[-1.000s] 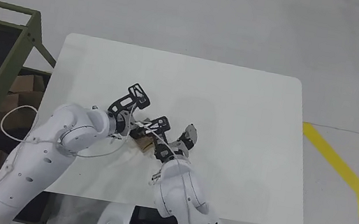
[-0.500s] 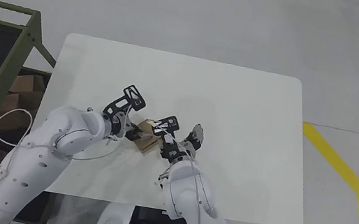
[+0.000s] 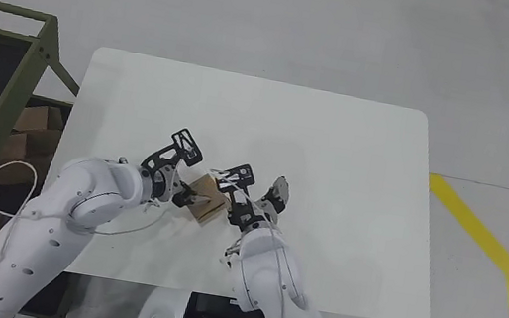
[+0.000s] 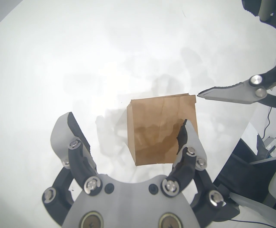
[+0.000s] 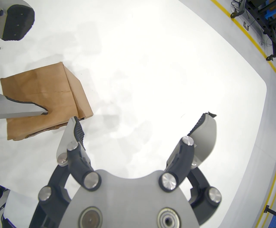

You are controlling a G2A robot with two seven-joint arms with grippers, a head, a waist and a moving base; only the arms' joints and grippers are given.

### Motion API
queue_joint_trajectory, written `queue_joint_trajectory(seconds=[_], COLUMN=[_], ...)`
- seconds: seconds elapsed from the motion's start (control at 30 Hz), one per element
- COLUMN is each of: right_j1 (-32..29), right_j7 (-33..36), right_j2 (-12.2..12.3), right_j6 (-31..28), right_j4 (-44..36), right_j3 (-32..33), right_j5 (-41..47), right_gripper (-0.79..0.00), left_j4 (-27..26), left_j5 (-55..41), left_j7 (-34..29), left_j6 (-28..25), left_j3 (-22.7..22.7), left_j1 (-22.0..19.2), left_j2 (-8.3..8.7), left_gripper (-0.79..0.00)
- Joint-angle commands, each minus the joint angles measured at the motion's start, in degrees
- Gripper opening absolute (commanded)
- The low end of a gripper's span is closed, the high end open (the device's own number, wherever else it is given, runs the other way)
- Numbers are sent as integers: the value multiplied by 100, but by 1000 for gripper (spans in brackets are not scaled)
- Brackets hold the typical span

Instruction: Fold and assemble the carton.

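A small brown carton (image 3: 207,202) stands folded into a box shape on the white table (image 3: 337,142), a little left of its middle. My left gripper (image 3: 179,167) is open and straddles one side of it. One of its fingers (image 4: 187,133) lies over the carton (image 4: 159,131), the other stands clear beside it. My right gripper (image 3: 258,186) is open on the carton's other side. One right fingertip (image 5: 74,126) is at the corner of the carton (image 5: 41,97), and the rest of the right gripper (image 5: 140,125) is over bare table.
A green-framed cart (image 3: 8,70) holding cardboard boxes (image 3: 34,129) stands off the table's left edge. A yellow floor line (image 3: 482,240) runs to the right. The far and right parts of the table are bare.
The right gripper shifted slightly to the right, off the carton's top. The left gripper drew back a little toward the near left, and the carton now looks more squared.
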Motion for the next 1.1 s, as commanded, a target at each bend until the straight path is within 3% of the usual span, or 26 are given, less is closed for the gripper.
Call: queue_joint_trajectory(seconds=[0.0,0.23,1.07], right_j1=[-8,6,184], right_j7=[-7,-240,50], right_j2=[3,9,-51], right_j6=[-22,-78,-90], right_j4=[-10,3,275], right_j3=[6,-26,-204], right_j5=[10,339,10], right_gripper=[0,0,0], left_j4=[24,68,-25], left_j5=[29,83,-6], left_j7=[-26,-53,24], left_j6=[13,76,-97], left_j3=[51,176,9], left_j1=[-35,-151,-23], left_j2=[-6,-26,4], left_gripper=[0,0,0])
